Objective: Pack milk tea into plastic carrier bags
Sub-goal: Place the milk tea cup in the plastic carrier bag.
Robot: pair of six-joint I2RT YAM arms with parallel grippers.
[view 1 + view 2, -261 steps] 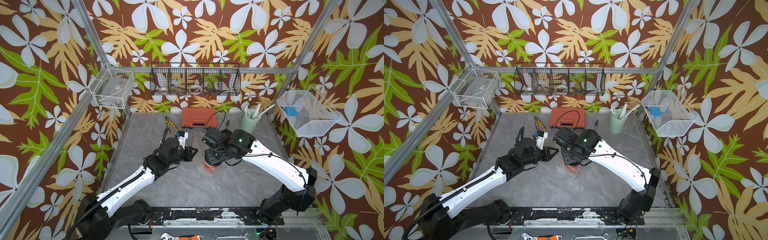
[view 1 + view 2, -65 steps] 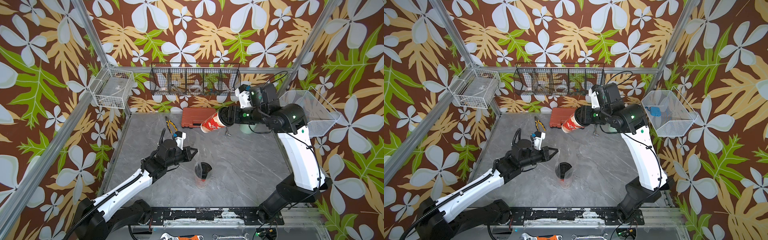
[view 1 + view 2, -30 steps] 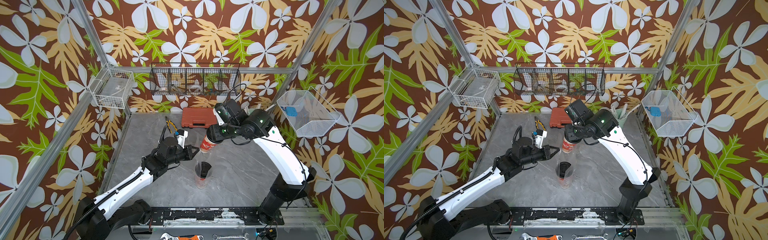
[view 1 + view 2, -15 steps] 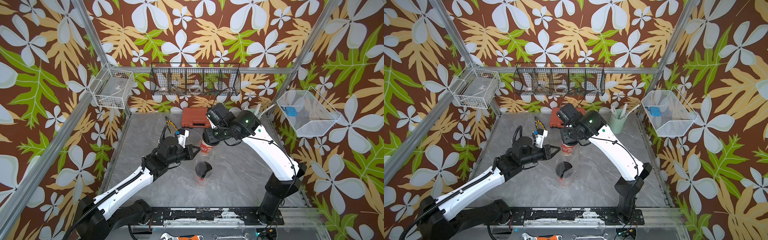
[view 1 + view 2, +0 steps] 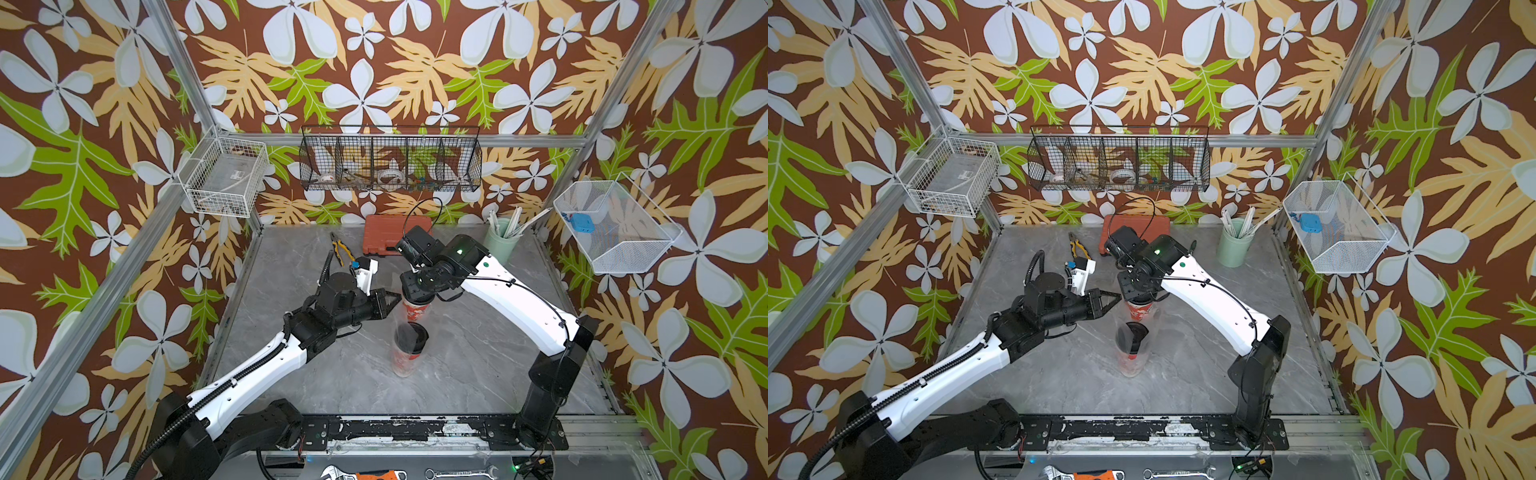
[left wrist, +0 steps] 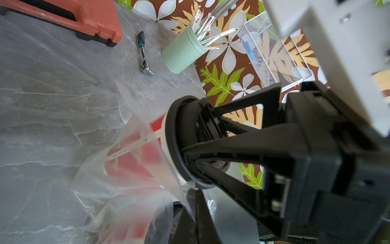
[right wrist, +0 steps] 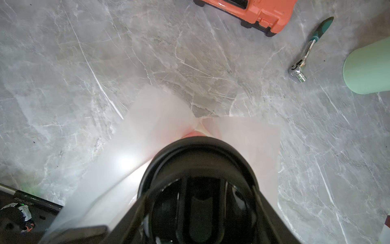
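Looking down at the grey marbled tabletop point(image 5: 478, 365), where was the milk tea? asked the listener.

The describer answered: A tall red-and-cream paper cup with a black domed lid point(image 5: 415, 309) stood upright near the middle, lowered partway into a thin clear plastic carrier bag point(image 6: 126, 169) whose film wrapped its lower sides. I could not tell whether its base touched the table. Just in front of it, nearer the arms' bases, a second red-and-cream cup point(image 5: 409, 353) with a black lid stood upright inside a second clear bag point(image 5: 1133, 365).

And the grippers?

The right gripper point(image 5: 415, 291) pointed steeply down at a tilt, with its black fingers clasped around the rear cup's lid. The left gripper point(image 5: 395, 296) reached in level from the side. Its jaws were pressed together, pinching that first bag's rim just beside the cup.

What else lay on the table?

An orange-red plastic tool case point(image 5: 382, 237) sat at the back edge, with yellow-handled pliers point(image 5: 341, 251) near it. A pale green cup of white straws point(image 5: 498, 245) stood toward the back corner. A chrome ratchet with a green handle point(image 7: 304, 59) lay between case and green cup.
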